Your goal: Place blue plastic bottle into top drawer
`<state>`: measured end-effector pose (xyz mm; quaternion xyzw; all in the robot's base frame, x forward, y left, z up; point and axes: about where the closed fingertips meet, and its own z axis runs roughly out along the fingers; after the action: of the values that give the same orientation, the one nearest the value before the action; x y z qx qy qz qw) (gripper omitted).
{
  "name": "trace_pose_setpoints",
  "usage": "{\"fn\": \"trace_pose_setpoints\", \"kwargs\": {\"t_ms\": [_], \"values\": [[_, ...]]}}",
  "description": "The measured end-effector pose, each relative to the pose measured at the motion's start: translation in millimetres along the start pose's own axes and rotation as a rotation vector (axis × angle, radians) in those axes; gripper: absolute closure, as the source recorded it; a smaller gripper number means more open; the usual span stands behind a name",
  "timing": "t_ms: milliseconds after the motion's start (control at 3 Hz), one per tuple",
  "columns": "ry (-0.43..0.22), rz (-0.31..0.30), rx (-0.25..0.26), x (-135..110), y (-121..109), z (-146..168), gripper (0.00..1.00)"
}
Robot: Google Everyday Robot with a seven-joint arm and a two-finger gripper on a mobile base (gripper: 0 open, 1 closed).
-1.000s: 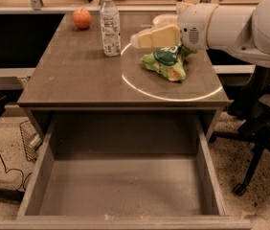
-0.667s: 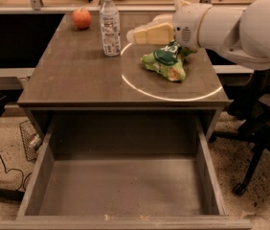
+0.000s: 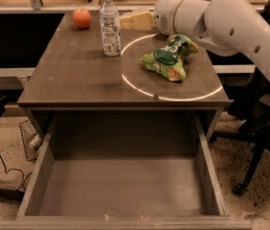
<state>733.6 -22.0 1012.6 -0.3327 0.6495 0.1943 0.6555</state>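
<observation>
The blue plastic bottle [image 3: 110, 25], clear with a white cap and white label, stands upright at the back of the desk top. My gripper [image 3: 134, 20], cream-coloured, reaches in from the right at bottle height and sits just right of the bottle, very close to it. I cannot see that it holds anything. The top drawer [image 3: 125, 188] is pulled wide open below the desk's front edge, and its flat bottom is bare.
A red apple [image 3: 82, 18] sits at the back left of the desk, left of the bottle. A green snack bag [image 3: 170, 57] lies right of centre, below my arm. An office chair [image 3: 264, 128] stands to the right. A wire basket [image 3: 29, 140] and cables are on the floor at left.
My gripper has moved left and toward the back of the desk, away from above the snack bag, closing in on the bottle's right side. The bottle, apple and drawer have not moved.
</observation>
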Motion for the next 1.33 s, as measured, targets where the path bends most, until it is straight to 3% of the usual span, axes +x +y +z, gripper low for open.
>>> {"fn": "trace_pose_setpoints", "kwargs": {"t_ms": [333,667,1000,1333], "values": [[0.036,-0.026,-0.03,2.9,-8.1,30.2,0.0],[0.02,-0.012,-0.08,6.9,-8.5,65.5,0.0],[-0.044,0.045,-0.122,12.4,0.5,96.9,0.0],[-0.114,0.151,-0.154,16.5,32.4,117.5,0.0]]}}
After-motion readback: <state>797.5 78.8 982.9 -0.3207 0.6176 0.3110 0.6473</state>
